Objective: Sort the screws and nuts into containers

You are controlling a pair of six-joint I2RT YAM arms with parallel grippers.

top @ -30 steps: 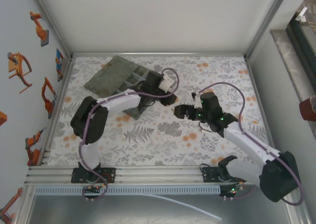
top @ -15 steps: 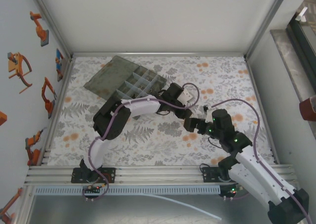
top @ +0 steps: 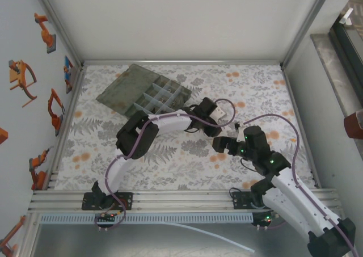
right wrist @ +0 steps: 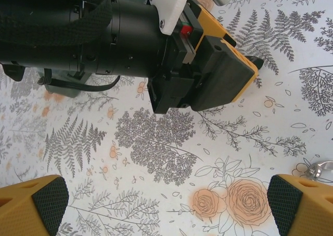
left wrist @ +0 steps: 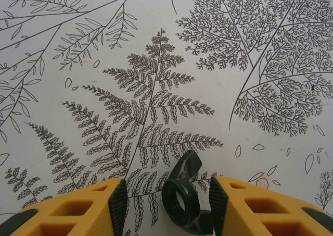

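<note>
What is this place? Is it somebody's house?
Probably a robot lab, not a house. The left arm and the right arm are bolted to a metal rail at the edge of a walled-in table, and robot pictures hang on the side wall.

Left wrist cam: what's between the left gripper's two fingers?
Between the left gripper's pads: a dark ring-shaped nut on the fern-print cloth, against the pad on the view's right, a gap to the other. Seen in the left wrist view.

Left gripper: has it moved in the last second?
Yes. The left gripper has swung right and nearer, away from the organiser box.
</note>
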